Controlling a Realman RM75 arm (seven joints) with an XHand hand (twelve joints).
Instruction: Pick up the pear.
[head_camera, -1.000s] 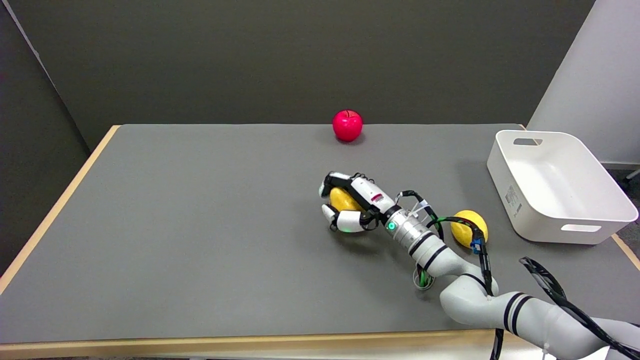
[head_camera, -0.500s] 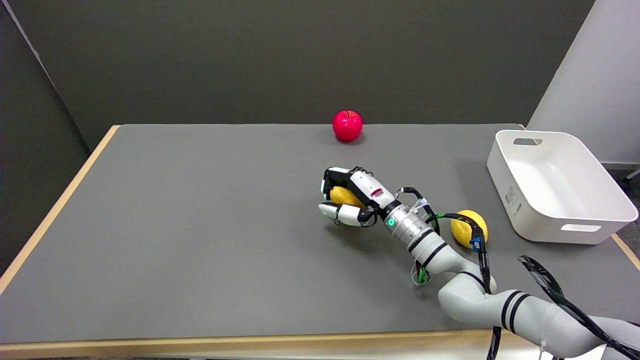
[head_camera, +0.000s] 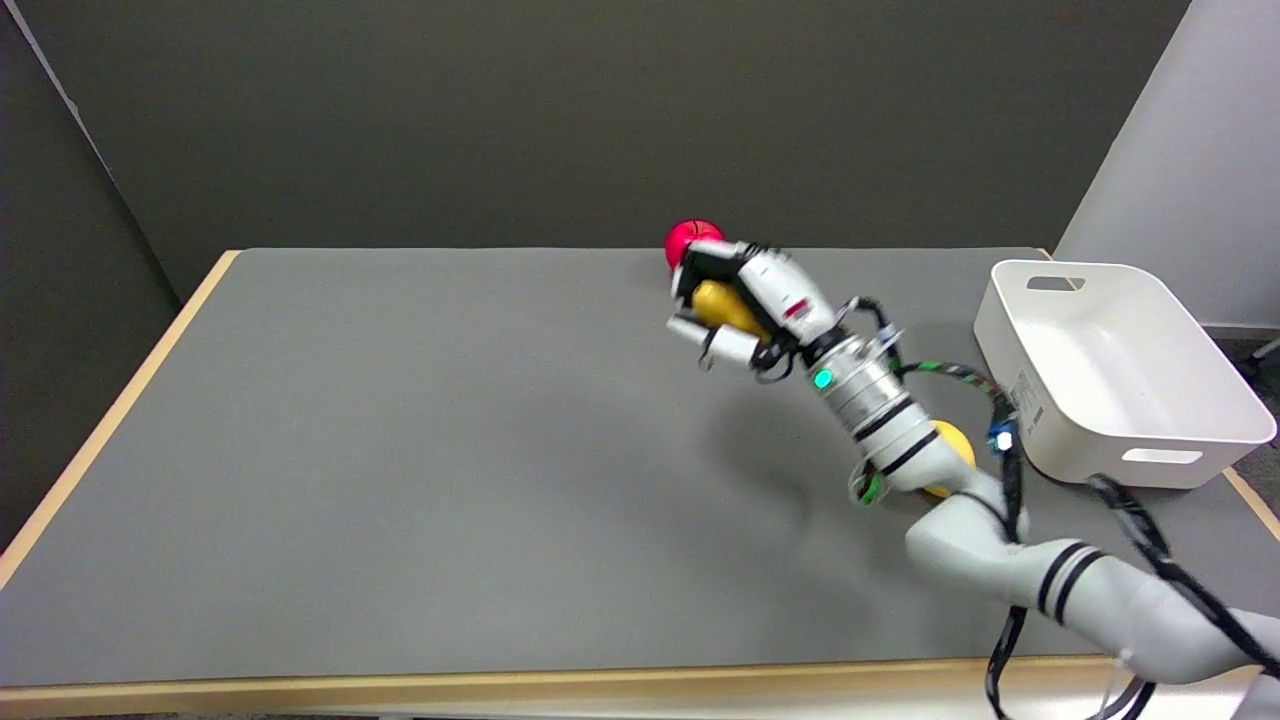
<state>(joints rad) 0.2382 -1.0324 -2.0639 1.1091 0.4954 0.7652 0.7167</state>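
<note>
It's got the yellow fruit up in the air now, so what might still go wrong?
The pear could slip: the right hand shows only part of it between the fingers, and the picture is blurred with motion. The red apple sits just behind the hand and might get knocked. The arm also passes over the other yellow fruit and close to the white bin.

The bin (head_camera: 1120, 375) stands on the worktop (head_camera: 400, 450) at its right edge. Left of the bin, the right hand (head_camera: 745, 305) holds the pear (head_camera: 722, 305) above the worktop. The apple (head_camera: 685, 237) sits behind the hand, near the far edge. The lemon (head_camera: 952, 445) lies just left of the bin, partly behind the arm.
</note>
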